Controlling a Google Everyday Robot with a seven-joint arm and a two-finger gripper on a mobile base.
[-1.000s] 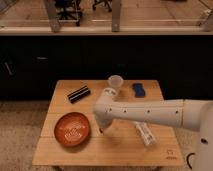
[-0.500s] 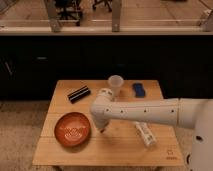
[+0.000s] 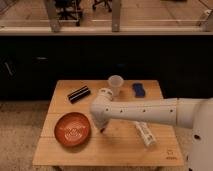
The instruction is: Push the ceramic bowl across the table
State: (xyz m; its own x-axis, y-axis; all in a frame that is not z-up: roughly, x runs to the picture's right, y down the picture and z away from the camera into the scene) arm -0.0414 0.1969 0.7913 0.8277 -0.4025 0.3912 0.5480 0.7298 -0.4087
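Note:
The ceramic bowl (image 3: 73,129), a wide red-orange dish with white rings inside, sits on the left front part of the light wooden table (image 3: 117,150). My white arm reaches in from the right. Its gripper (image 3: 102,127) hangs shut, pointing down, just right of the bowl's rim, close to it or touching it. Nothing is held between the fingers.
A black rectangular item (image 3: 79,93) lies at the back left. A translucent white cup (image 3: 116,84) and a blue object (image 3: 138,90) stand at the back. A white bottle (image 3: 145,133) lies on its side at the right, under the arm. A dark logo (image 3: 171,154) marks the front right corner.
The gripper has slid a little left toward the bowl's right rim. The bowl has stayed in the same place.

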